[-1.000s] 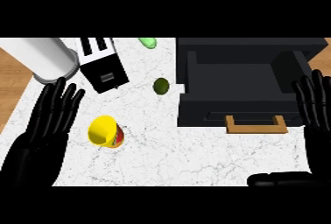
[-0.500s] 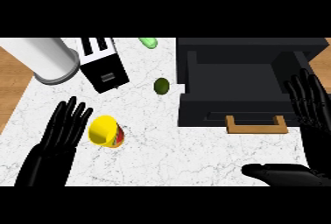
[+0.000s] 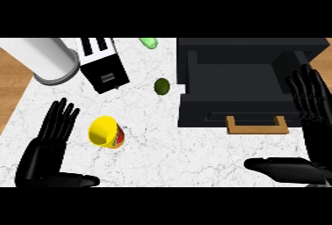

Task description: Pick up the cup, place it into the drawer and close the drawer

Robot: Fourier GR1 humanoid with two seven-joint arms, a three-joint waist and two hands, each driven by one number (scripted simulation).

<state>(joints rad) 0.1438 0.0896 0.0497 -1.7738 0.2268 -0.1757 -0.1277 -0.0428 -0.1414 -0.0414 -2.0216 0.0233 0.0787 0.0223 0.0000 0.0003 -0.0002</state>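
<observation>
A yellow cup (image 3: 106, 132) with a red and orange band stands upright on the white marble counter (image 3: 168, 154), mouth facing up. My left hand (image 3: 48, 147) is open just left of the cup, fingers straight, thumb stretched out low toward the right, not touching it. The black drawer (image 3: 240, 85) stands pulled open at the right, with a wooden handle (image 3: 257, 125) on its front. My right hand (image 3: 311, 127) is open at the right edge beside the drawer, fingers up, thumb pointing left below the handle.
A black toaster (image 3: 102, 66) and a white cylinder (image 3: 48, 59) stand at the back left. A dark green avocado (image 3: 162, 86) lies between the toaster and the drawer. A light green object (image 3: 149, 42) sits at the back edge. Wooden floor shows past the counter's left side.
My left hand has moved down. The right hand has shifted slightly, its thumb showing more. The cup has not moved.
</observation>
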